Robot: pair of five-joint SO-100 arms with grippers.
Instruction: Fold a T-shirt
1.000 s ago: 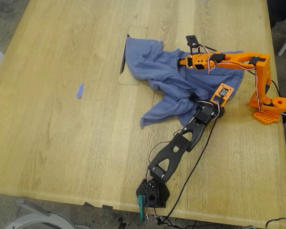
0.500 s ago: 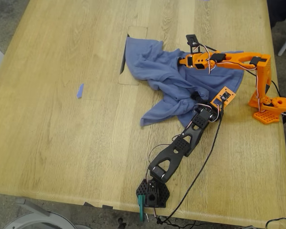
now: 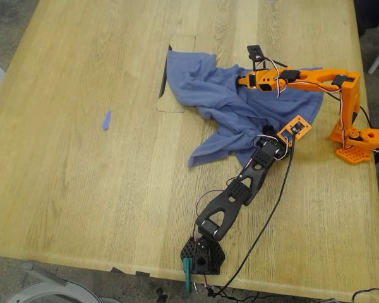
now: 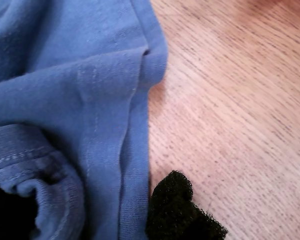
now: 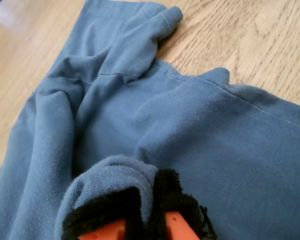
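Crumpled T-shirt (image 3: 224, 110) pinched in second claw (image 5: 151, 200), seemingly.

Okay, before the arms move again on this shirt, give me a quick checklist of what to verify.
1. My second gripper grips the T-shirt: ok, a fold sits between its pads.
2. My first gripper grips the hem: cannot tell, cloth lies at its pads but closure is hidden.
3. T-shirt lies flat: not ok, it is bunched and creased.
4. Room on the table toward the exterior view's left: ok, only a tape scrap lies there.
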